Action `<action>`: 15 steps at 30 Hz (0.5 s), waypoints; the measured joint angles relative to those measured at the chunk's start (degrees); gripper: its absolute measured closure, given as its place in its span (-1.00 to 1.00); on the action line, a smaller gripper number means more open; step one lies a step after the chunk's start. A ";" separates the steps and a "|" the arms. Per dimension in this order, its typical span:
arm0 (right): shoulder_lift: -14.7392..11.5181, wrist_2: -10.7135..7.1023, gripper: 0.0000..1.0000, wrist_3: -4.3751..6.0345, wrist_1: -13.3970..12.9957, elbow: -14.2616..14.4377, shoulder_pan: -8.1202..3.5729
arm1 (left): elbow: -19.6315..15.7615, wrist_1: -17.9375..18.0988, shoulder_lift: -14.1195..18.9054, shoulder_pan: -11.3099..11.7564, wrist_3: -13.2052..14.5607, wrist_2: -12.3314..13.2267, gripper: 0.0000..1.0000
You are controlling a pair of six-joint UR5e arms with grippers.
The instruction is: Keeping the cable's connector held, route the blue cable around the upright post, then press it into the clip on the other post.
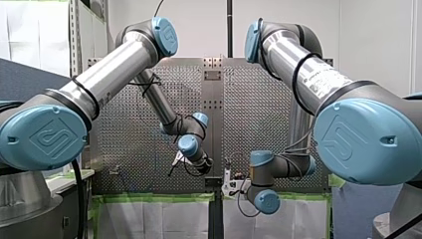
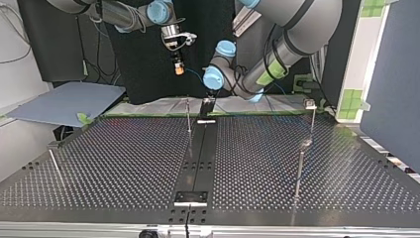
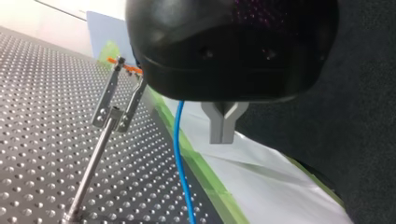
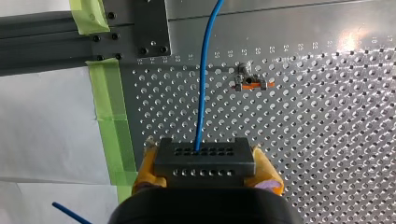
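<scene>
Your right gripper (image 4: 205, 166) is clamped on the dark connector (image 4: 204, 158), with the blue cable (image 4: 203, 84) running from it over the perforated table (image 4: 327, 140), beside the clip post (image 4: 247, 83). Your left gripper (image 3: 224, 126) grips nothing

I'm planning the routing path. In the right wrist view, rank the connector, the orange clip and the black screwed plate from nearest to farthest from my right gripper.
1. connector: held in my right gripper.
2. orange clip: ahead, to one side of the blue cable.
3. black plate: farthest ahead, on the cable's other side, at the table's edge.
</scene>
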 joint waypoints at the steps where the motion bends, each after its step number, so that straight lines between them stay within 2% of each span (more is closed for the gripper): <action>1: 0.00 0.00 1.00 0.00 0.00 -0.02 -0.02 | 0.00 0.06 0.00 0.00 0.01 -0.04 1.00; 8: 0.00 0.21 1.00 0.20 0.09 -0.15 -0.73 | 0.00 0.34 0.00 -0.53 0.09 -0.43 1.00; 15: -0.01 0.09 1.00 0.44 0.61 -0.91 -2.63 | 0.00 2.61 -0.05 -2.14 -0.41 -2.43 1.00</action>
